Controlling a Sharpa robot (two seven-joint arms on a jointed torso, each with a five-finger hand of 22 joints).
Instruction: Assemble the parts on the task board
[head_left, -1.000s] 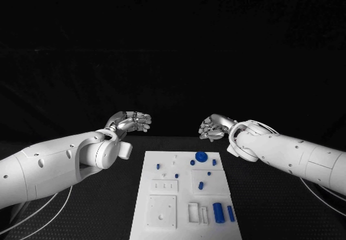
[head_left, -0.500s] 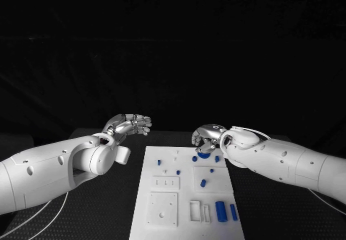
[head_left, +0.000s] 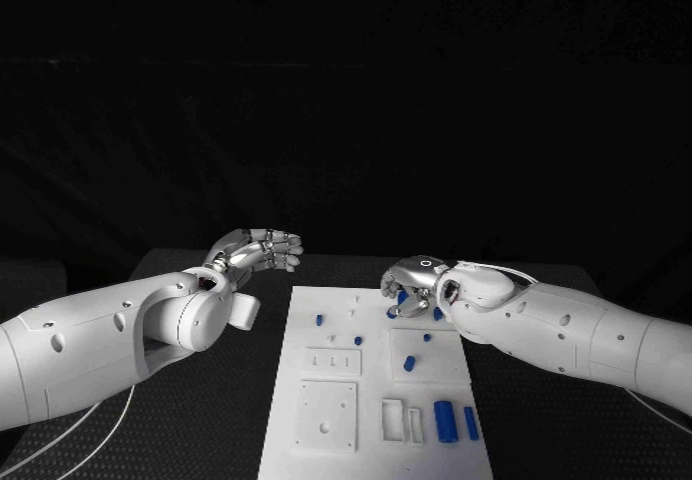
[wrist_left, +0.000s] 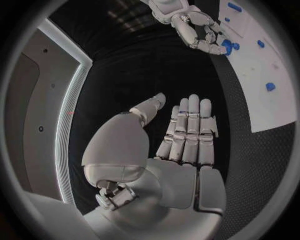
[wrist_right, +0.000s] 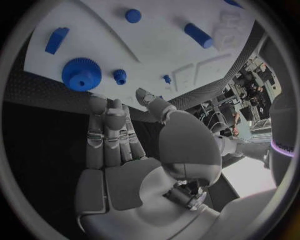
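Fingers (wrist_right: 103, 131) of my right hand (head_left: 414, 284) now reach empty, stretched over the blue gear (wrist_right: 81, 74) at the board's (head_left: 325, 345) far edge after coming down from above, so a grasp looks imminent, while my left hand (head_left: 260, 248) stays curled, holding nothing.

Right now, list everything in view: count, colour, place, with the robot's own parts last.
Task board: one, white, middle of the table.
Table: one, black, under the board.
Large gear: one, blue, at the board's far right corner, just ahead of the right fingers.
Small parts: several, blue, scattered over the board; two cylinders lie at the near right.
Left robot hand: one, silver, above the table left of the board, holding nothing.
Right robot hand: one, silver, over the far right corner, holding nothing.
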